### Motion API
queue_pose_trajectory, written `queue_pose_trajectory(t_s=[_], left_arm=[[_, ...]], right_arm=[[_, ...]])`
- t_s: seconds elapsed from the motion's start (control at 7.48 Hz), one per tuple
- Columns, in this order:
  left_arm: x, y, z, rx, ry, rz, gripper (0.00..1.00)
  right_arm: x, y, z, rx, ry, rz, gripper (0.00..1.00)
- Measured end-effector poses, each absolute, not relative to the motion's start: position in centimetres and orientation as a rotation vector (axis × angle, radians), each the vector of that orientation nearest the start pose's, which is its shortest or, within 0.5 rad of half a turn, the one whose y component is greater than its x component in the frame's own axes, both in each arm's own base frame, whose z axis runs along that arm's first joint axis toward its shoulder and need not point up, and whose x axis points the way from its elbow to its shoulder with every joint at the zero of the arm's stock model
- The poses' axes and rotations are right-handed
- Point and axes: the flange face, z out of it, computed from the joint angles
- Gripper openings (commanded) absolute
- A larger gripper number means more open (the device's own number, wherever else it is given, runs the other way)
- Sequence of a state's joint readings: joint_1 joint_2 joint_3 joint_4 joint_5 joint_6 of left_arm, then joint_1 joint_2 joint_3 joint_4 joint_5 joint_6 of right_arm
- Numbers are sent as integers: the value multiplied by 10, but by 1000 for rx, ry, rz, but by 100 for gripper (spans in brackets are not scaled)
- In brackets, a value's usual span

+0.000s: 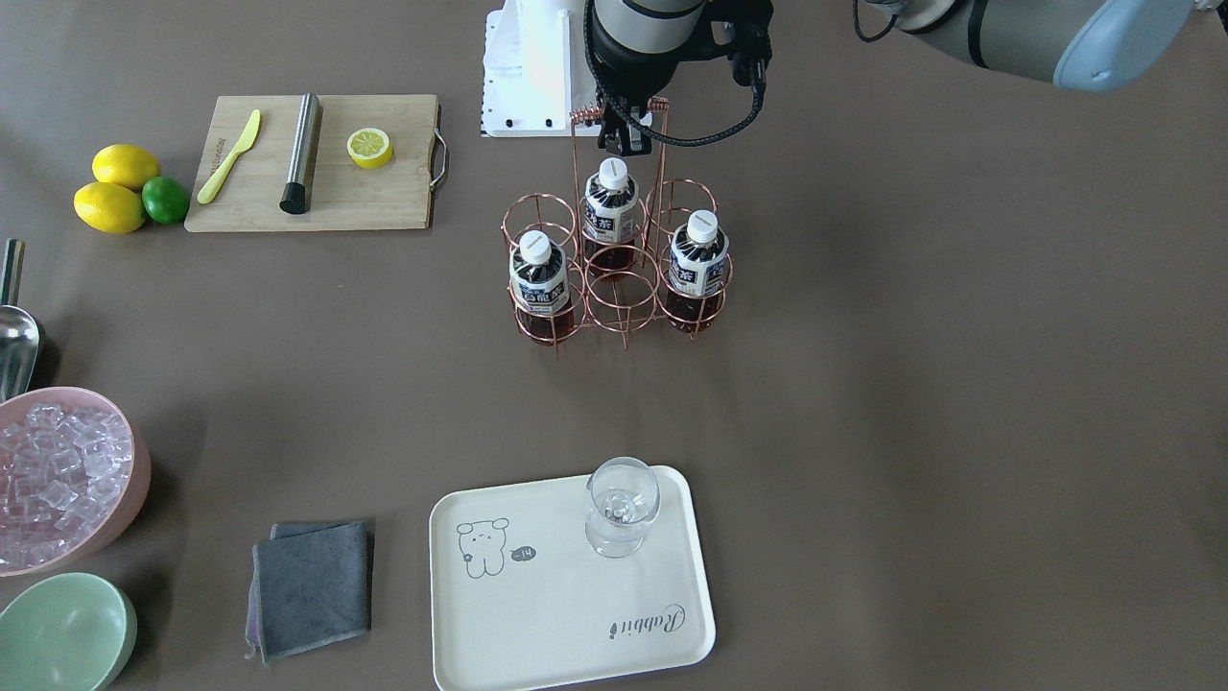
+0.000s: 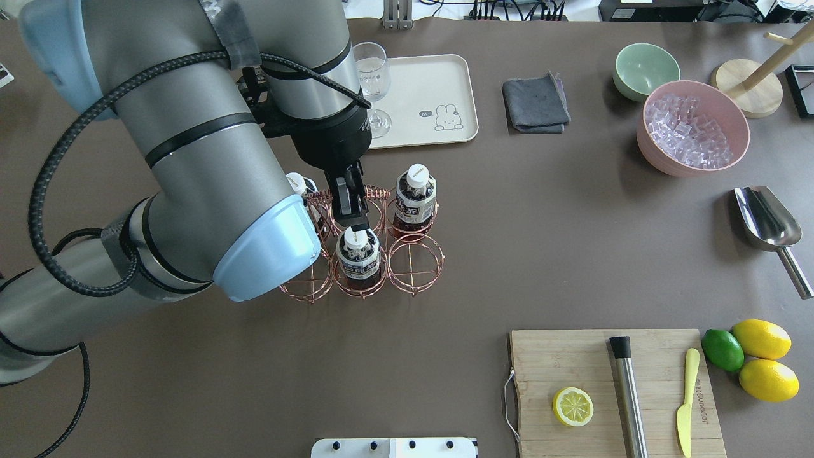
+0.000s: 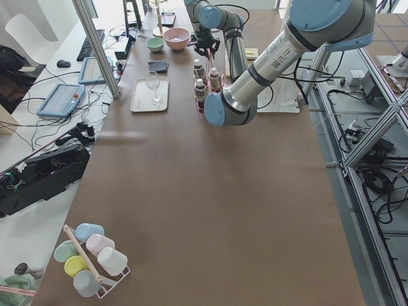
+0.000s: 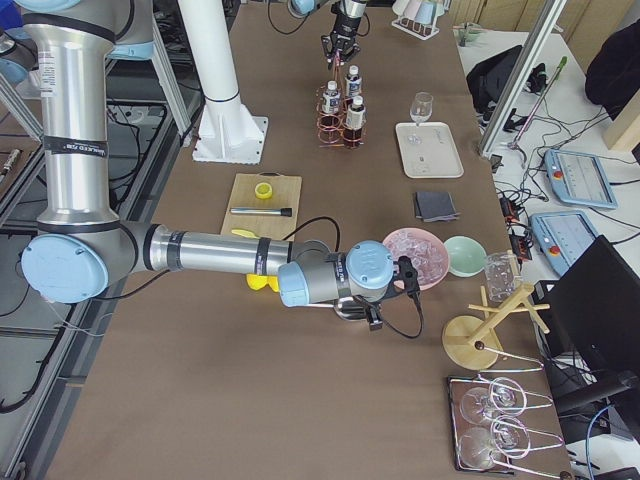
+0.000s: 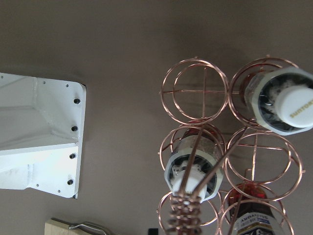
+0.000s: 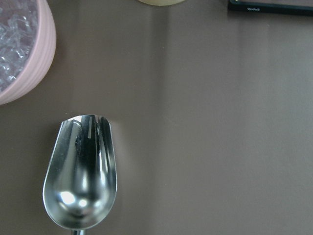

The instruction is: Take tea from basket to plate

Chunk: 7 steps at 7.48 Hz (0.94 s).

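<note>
Three tea bottles stand in the copper wire basket (image 1: 622, 288): one (image 1: 540, 278) at front left, one (image 1: 611, 206) at the back, one (image 1: 700, 259) at right. My left gripper (image 1: 625, 146) hangs by the basket handle just above the back bottle's white cap (image 2: 356, 236), closed on the handle. From above, that bottle (image 2: 358, 257) sits right under the gripper (image 2: 356, 222). The cream plate (image 1: 537, 614) lies nearer the operators' side. My right gripper (image 4: 372, 318) shows only in the exterior right view, over the scoop; I cannot tell its state.
A stemmed glass (image 1: 622, 504) stands on the plate's corner. A grey cloth (image 1: 312, 585), a mint bowl (image 1: 62, 633) and a pink bowl of ice (image 1: 58, 480) lie beside it. A cutting board (image 1: 317, 163) with lemon half, knife and muddler sits near whole fruit (image 1: 125, 187). A metal scoop (image 6: 80, 176) lies below the right wrist.
</note>
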<state>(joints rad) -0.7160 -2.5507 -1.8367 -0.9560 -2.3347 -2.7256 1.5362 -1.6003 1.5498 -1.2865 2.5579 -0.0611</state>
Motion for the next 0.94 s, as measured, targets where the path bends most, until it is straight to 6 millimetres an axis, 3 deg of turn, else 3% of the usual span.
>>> queue_pose_trajectory(t_s=[0.53,0.94], left_arm=[[434,-440,20,-946,485,-1435,0],[436,-436,19,-947,487,-1427,0]], right_arm=[[-21,-512,575,298,-1148,-370,100],[-77,-518,524,408,-1180,-578,98]])
